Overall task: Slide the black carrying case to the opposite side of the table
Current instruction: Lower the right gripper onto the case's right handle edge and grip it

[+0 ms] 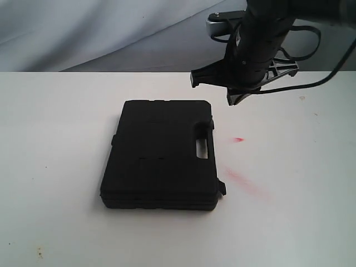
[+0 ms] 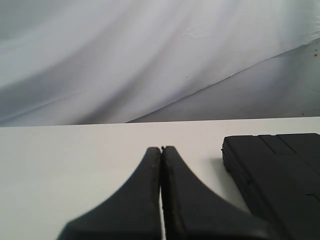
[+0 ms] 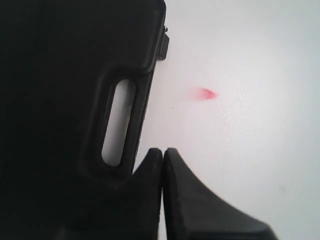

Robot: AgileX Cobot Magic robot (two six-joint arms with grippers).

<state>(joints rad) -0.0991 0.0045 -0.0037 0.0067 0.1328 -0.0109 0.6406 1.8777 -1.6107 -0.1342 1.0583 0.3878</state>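
While the black carrying case [image 1: 161, 156] lies flat near mid-counter [image 1: 55, 139], the slide is judged to be at its start or barely under way.
Right gripper [image 3: 162, 150], jaws pressed together and empty, hovers well above the table off the case's far right corner, clear of it. Left gripper [image 2: 161, 148], likewise closed on nothing, stands clear of the case. Bare counter lies open on both flanks; a red smudge [image 1: 239, 139] marks the right. Far edge runs near; side edges are out of view.
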